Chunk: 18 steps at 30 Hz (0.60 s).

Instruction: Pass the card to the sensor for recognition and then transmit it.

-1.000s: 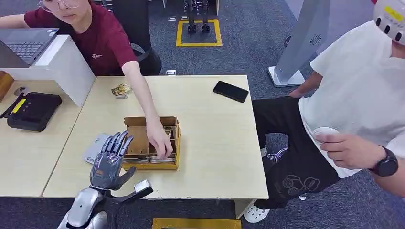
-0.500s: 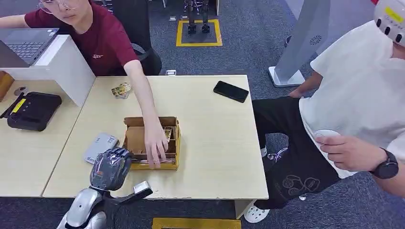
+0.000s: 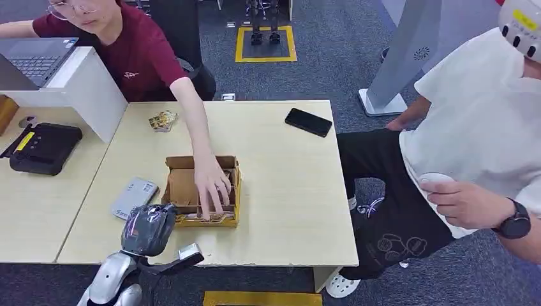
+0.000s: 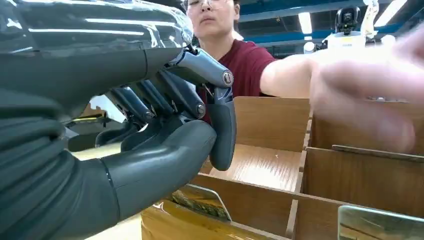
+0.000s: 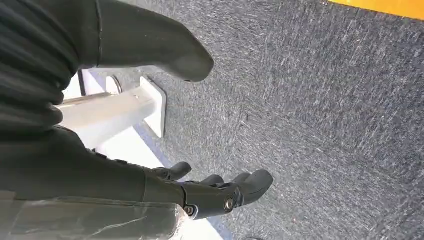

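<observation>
A brown cardboard box (image 3: 184, 185) with dividers stands on the table, and a person's hand (image 3: 212, 185) reaches into it. My left hand (image 3: 148, 228) hovers at the box's front left corner with its fingers curled in toward the thumb. In the left wrist view nothing shows between the fingers of that hand (image 4: 165, 145). A glossy card (image 4: 200, 200) stands in the box's front slot just under the thumb, and another card (image 4: 380, 225) stands further along. The grey sensor (image 3: 134, 197) lies flat left of the box. My right hand (image 5: 165, 185) hangs over the carpet, fingers apart, holding nothing.
A black phone (image 3: 308, 122) lies at the table's far right. A small pile of cards (image 3: 162, 120) sits at the far left. A black device (image 3: 43, 148) and a laptop (image 3: 35, 57) are on the neighbouring desk. A person in white (image 3: 472, 127) sits close on the right.
My left hand's fingers, spread a second ago, have curled in, and the hand has drawn back toward the table's front. The person's hand has shifted inside the box.
</observation>
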{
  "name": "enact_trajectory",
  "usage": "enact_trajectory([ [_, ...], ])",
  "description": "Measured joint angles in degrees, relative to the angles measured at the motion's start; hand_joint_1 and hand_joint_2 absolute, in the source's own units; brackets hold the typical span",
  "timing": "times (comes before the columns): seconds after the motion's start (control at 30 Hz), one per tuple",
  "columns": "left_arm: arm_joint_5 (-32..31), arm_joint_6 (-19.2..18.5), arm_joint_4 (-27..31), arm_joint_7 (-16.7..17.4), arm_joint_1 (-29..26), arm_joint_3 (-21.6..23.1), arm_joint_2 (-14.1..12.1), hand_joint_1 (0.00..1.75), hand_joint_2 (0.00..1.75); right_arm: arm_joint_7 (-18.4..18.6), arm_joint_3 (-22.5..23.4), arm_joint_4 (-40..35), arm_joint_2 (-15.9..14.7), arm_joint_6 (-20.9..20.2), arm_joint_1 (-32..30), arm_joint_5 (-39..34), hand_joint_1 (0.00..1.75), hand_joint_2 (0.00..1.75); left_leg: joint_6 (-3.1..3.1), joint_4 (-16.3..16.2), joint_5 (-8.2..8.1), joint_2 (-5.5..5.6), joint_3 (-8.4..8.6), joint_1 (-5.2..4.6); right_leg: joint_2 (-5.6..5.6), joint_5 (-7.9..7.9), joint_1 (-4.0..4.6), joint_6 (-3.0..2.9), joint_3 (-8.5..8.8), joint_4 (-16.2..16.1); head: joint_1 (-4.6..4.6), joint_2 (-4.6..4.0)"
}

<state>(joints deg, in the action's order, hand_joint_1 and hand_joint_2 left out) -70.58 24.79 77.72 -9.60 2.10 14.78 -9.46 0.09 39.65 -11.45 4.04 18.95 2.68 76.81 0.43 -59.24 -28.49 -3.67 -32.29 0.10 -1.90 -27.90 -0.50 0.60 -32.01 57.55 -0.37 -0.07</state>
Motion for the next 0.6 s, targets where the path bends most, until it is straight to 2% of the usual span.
enact_trajectory([
  [0.13,0.00,0.00,0.00,0.00,-0.02,0.00,0.00,1.75,1.75,0.00,0.00,0.00,0.00,0.00,0.00,0.00,0.00,1.75,0.00,0.00,0.00,0.00,0.00,0.00,0.00,0.00,0.00,0.00,0.00,0.00,0.00,0.00],
  [0.17,0.02,-0.04,0.00,0.00,-0.08,0.00,0.00,0.00,1.75,0.00,0.00,-0.02,0.00,0.00,0.00,0.11,0.00,1.75,0.00,0.00,0.00,0.00,0.00,0.00,0.00,0.00,0.00,0.00,0.00,0.00,0.00,0.00],
  [0.6,1.03,1.27,0.07,-0.02,-0.07,0.00,0.57,0.00,1.75,0.00,0.00,-0.02,0.00,-0.02,-0.01,0.87,0.00,1.75,0.00,0.00,0.00,0.01,0.03,0.00,-0.01,0.00,0.00,0.00,0.02,0.00,0.00,0.00],
])
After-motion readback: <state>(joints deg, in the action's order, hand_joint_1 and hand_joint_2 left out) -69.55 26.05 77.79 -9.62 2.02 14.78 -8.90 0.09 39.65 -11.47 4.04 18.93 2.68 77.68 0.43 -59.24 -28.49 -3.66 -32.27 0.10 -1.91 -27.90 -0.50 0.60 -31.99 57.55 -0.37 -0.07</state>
